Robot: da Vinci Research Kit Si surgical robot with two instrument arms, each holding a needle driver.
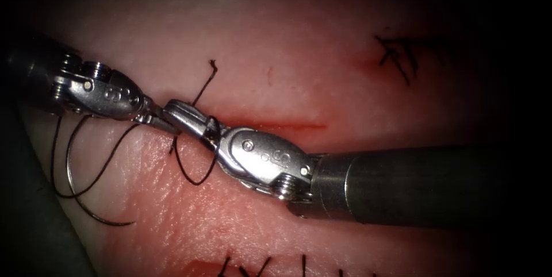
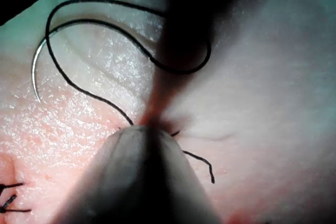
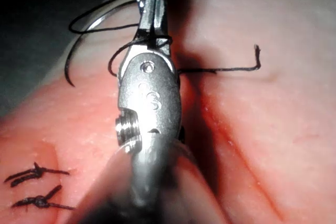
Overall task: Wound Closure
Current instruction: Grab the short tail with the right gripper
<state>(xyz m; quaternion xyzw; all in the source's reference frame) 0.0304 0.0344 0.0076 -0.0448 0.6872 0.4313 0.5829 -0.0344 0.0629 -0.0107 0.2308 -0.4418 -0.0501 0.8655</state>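
- Left hand (image 1: 164, 123) jaws closed on thread (image 1: 198, 180), just left of cut (image 1: 276, 124).
- Right hand (image 1: 178, 110): thread looped round it, jaw state unclear.
- Needle (image 1: 72, 165) lies free on tissue (image 1: 322, 58), far left.

A surgical training bench in a lab is being shown. A slab of pale pink tissue (image 1: 322, 41) is being lit closely against dark surroundings, with a red-edged cut (image 1: 276, 124) running across it. Knotted black stitches (image 3: 37, 174) are being displayed on the near side and at the far right, and two metal wristed instruments are being seen over the cut.
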